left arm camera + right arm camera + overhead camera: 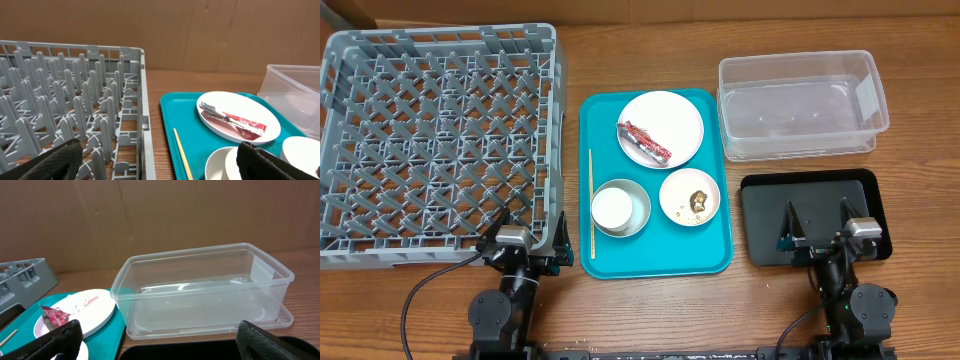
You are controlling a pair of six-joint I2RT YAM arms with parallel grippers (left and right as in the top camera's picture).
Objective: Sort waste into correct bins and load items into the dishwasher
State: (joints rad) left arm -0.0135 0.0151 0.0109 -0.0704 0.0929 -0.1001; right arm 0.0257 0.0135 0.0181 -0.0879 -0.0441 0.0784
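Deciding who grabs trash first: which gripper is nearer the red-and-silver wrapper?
Left. The left gripper sits beside the teal tray holding the wrapper; the right gripper is over the black tray, farther away.

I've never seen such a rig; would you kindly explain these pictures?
Two robot arms sit at a table: left arm and right arm. One picture looks down from above; the others come from wrist cameras, dark jaws at the bottom corners. Both jaws are open, holding nothing. On the table: a grey dish rack, a teal tray, a clear tub and a black tray. The teal tray carries a plate with a wrapper, a cup inside a grey bowl, a small bowl with food scraps, and a chopstick.
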